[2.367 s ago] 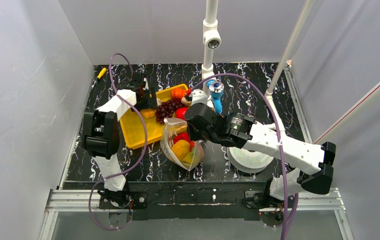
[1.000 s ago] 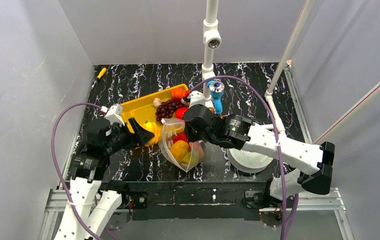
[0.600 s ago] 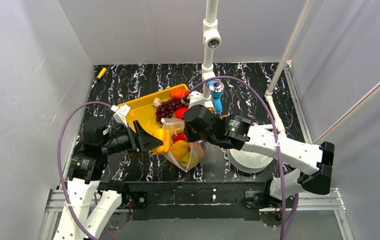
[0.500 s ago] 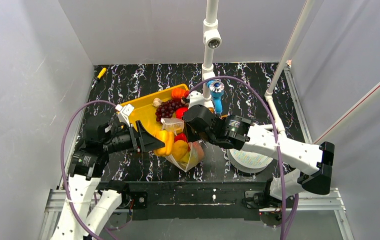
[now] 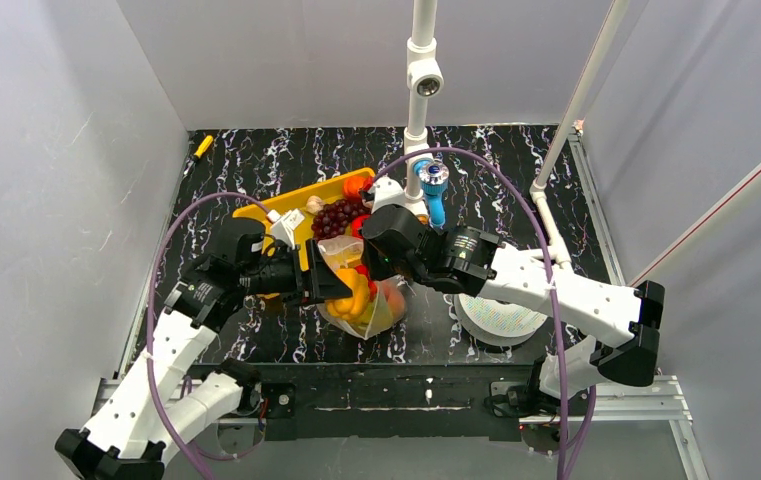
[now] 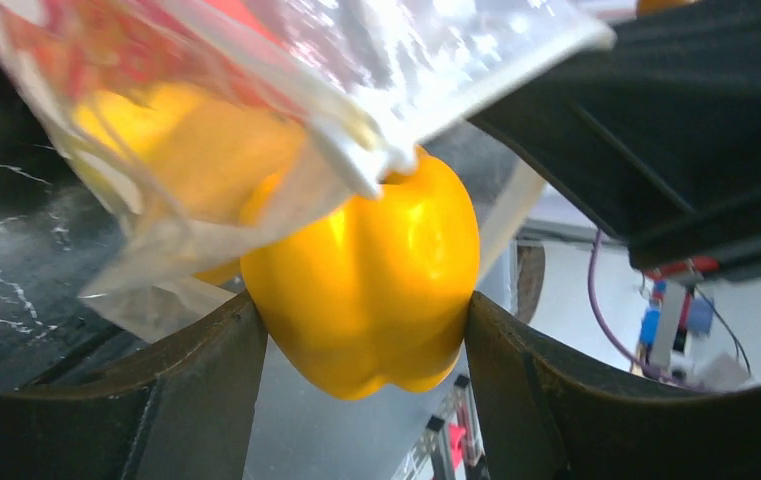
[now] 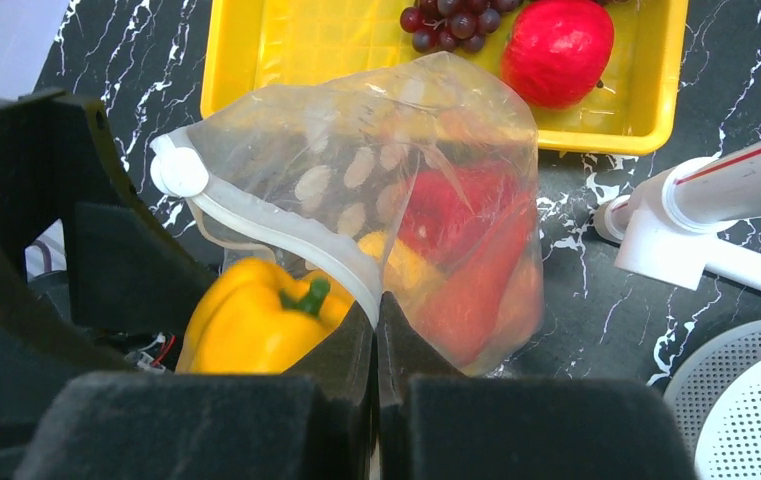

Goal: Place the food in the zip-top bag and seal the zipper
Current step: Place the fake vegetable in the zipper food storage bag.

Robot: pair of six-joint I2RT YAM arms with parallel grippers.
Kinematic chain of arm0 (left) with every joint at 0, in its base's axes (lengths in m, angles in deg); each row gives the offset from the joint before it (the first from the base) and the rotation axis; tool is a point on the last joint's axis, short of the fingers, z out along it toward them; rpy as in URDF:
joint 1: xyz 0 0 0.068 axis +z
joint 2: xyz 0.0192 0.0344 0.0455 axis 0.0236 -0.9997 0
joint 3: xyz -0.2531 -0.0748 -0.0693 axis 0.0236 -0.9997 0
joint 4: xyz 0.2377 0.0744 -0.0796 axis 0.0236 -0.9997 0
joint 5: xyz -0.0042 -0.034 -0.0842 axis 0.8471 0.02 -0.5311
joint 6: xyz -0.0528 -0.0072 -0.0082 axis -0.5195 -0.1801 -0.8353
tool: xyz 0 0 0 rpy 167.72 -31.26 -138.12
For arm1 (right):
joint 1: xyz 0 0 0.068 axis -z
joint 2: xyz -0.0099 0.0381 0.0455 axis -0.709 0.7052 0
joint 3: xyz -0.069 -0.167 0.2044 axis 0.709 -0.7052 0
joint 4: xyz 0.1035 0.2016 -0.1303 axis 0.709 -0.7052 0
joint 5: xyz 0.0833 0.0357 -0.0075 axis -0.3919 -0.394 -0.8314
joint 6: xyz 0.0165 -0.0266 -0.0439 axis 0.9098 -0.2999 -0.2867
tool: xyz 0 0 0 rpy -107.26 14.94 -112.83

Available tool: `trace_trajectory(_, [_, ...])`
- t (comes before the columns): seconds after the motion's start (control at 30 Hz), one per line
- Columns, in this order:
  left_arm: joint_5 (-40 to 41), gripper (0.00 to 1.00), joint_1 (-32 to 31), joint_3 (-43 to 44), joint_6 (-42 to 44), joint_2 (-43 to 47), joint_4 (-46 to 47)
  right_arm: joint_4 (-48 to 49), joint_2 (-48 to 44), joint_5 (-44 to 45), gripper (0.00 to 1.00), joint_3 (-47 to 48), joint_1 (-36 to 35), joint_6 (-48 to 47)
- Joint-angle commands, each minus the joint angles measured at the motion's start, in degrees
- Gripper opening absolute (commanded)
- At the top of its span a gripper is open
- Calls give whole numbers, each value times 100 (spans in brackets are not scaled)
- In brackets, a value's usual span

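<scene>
Yellow toy pepper (image 6: 366, 270), clamped in left gripper (image 6: 361, 345), sits at mouth of clear plastic bag (image 7: 436, 140), nine o'clock; right gripper (image 7: 377, 335) pinches rim.

Top camera sits high above and behind the arm bases, looking steeply down, and it takes in the whole counter (image 5: 476, 170). The left wrist camera is in very tight, peering out past the left end effector (image 6: 366, 330), with the yellow pepper (image 6: 366, 280) filling its shot. The right wrist camera tilts down over the right end effector (image 7: 376, 335) onto the zip-top bag (image 7: 406, 170), with the yellow tray (image 7: 316, 40) beyond. All three views share that pepper at the bag's mouth.
</scene>
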Motion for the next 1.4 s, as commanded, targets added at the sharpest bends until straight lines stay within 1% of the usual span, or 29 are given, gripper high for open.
trace_trajectory(0.0, [766,33,-26,282,-123,-118,-29,163,-222,9,1,135,-42,-47])
trace_trajectory(0.07, [785,36,-26,385,-146,-295,-37,162,-251,-1,1,108,-38,-35])
trace_trajectory(0.13, [989,38,-26,436,-158,-371,-36,163,-278,-8,1,82,-43,-26])
trace_trajectory(0.17, [1122,42,-26,451,-173,-362,-37,167,-286,-5,1,74,-36,-20])
trace_trajectory(0.2, [1246,48,-24,463,-182,-345,-34,171,-301,-14,1,65,-36,-18])
trace_trajectory(0.33, [1369,70,-27,527,-186,-297,33,202,-374,-29,1,16,-35,-14])
trace_trajectory(0.43, [1332,80,-27,572,-138,-235,68,214,-425,-22,1,-47,-38,-3])
trace_trajectory(0.53, [1185,86,-27,599,-73,-174,103,223,-467,5,1,-116,-38,8])
trace_trajectory(0.7, [1032,88,-27,705,44,-52,37,225,-480,6,1,-123,-39,13])
trace_trajectory(0.93, [1052,90,-27,1024,311,193,-332,182,-509,82,1,-137,-35,25])
trace_trajectory(1.0, [887,88,-27,930,277,208,-336,183,-515,100,1,-121,-33,29])
trace_trajectory(1.13, [428,80,-27,497,128,315,-256,174,-492,104,1,-53,-33,19])
trace_trajectory(1.37, [-243,72,-29,-118,31,702,-200,185,-422,85,1,15,-36,8])
